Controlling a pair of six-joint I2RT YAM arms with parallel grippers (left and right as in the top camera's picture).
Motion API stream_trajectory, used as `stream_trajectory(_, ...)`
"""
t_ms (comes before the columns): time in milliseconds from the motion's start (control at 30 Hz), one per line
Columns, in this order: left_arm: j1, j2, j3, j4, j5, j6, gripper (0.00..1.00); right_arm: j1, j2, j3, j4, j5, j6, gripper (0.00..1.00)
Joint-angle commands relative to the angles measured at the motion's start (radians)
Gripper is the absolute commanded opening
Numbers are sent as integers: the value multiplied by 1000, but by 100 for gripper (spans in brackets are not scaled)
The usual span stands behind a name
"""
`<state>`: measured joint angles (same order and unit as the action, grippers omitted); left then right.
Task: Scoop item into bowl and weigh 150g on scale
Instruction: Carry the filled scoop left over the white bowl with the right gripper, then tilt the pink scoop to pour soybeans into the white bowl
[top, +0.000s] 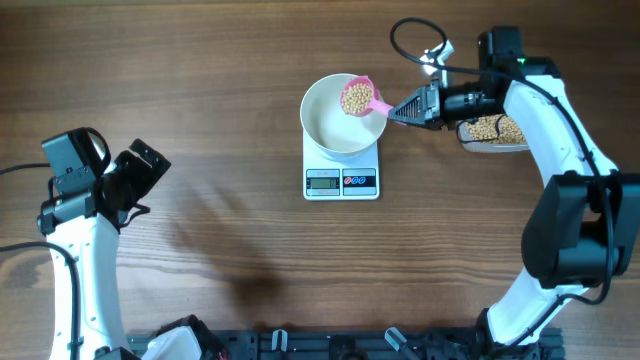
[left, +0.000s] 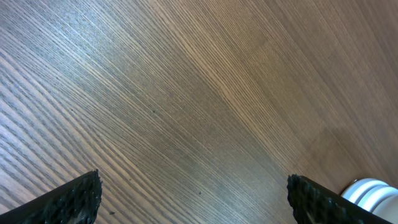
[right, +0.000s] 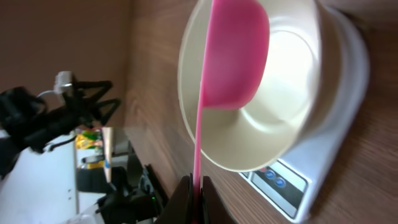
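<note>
Right gripper (top: 396, 108) fingers pinched tight on the pink scoop (top: 372, 100) handle. Scoop heaped with beans (top: 354, 96), held over white bowl (top: 325, 125) sitting on scale (top: 342, 182). Left gripper (left: 193, 198) fingers spread wide, holding nothing, above the table (left: 186, 93).

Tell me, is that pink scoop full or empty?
Full: from overhead, the pink scoop above the white bowl is heaped with tan beans.
</note>
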<state>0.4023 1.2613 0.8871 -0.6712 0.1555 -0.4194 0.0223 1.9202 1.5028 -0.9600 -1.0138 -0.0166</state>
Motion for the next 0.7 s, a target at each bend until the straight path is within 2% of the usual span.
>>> stream_trajectory(0, 6, -1, -3, 0, 12, 19, 100, 22, -40, 23, 6, 72, 20, 5)
stream_trajectory(100, 6, -1, -3, 2, 12, 19, 100, 50, -41, 23, 13, 108, -58, 5)
stream_trajectory(400, 6, -1, -3, 4, 12, 20, 100, 131, -54, 23, 51, 289, -62, 5)
stream_trajectory(667, 6, -1, -3, 5, 12, 19, 100, 143, -155, 24, 81, 425, -69, 5)
